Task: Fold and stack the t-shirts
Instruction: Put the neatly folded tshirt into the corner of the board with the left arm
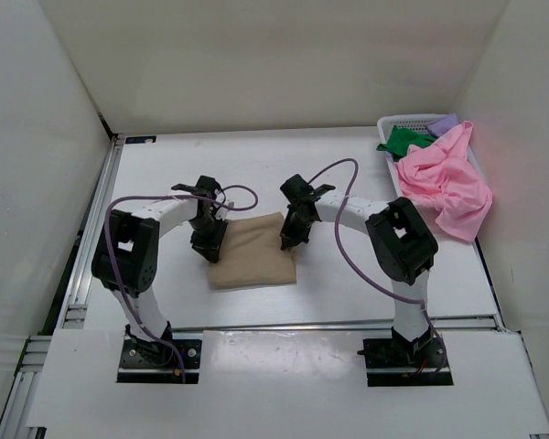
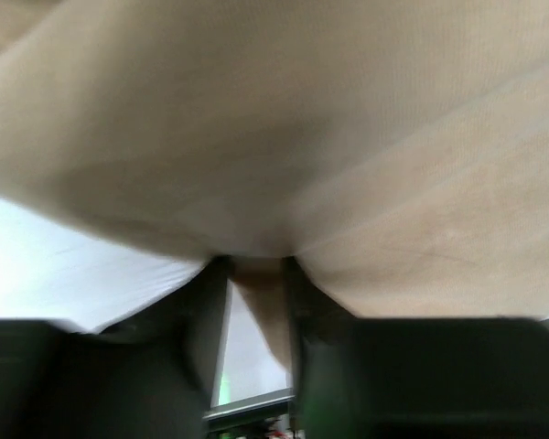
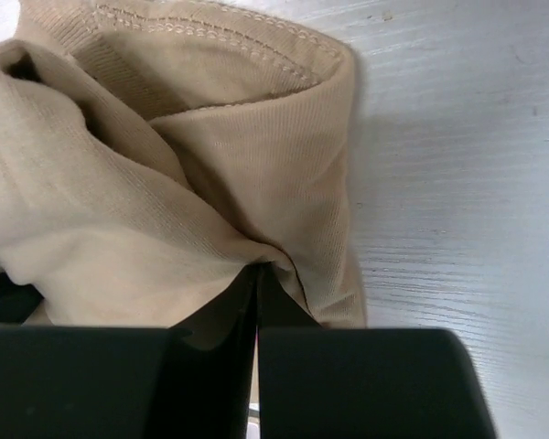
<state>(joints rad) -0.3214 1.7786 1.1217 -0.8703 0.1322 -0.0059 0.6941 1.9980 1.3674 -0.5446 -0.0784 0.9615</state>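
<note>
Tan shirt (image 1: 252, 251) lies folded on the table (image 1: 256, 165), between the arms. Left gripper (image 1: 209, 254) pinches a fold at its left edge; right gripper (image 1: 288, 244), jaws pressed together, nips cloth at its right edge. Pink shirt (image 1: 444, 187), green shirt (image 1: 404, 139) and purple shirt (image 1: 446, 120) sit far right, heaped in the basket (image 1: 403, 120).

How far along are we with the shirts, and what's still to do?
Nothing is stacked yet. In hand: the tan t-shirt lies folded into a compact rectangle mid-table, and the left end effector and right end effector each pinch a side edge. Left to do: the pink t-shirt draped over the white basket, and the green t-shirt and purple t-shirt inside it, all unfolded.
</note>
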